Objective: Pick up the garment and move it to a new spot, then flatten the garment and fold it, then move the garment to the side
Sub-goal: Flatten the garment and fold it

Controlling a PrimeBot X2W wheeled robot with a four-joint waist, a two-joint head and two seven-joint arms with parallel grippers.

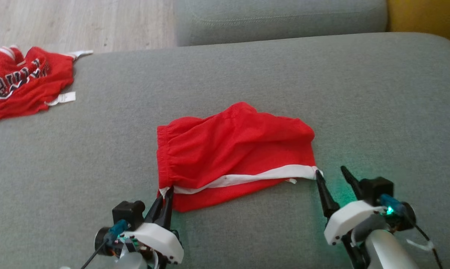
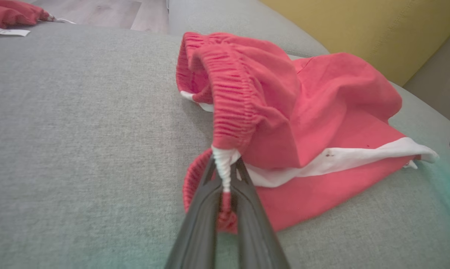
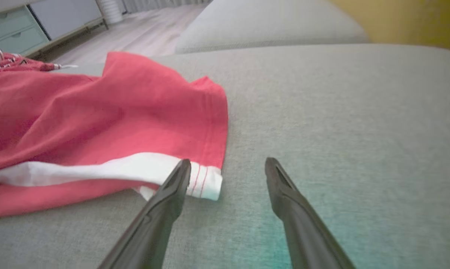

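Pinching the waistband corner of the red shorts on the sofa cushion with clenched fingers, the left gripper secures one end while the right gripper, fingers spread, sits at the hem corner, likely for a joint lift.

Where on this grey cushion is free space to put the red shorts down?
Free: the strip between the red shorts and the back cushion, and the right of the seat cushion beyond the right gripper. Crowded: the far left corner, where a red jersey lies, and the near edge by the left gripper.
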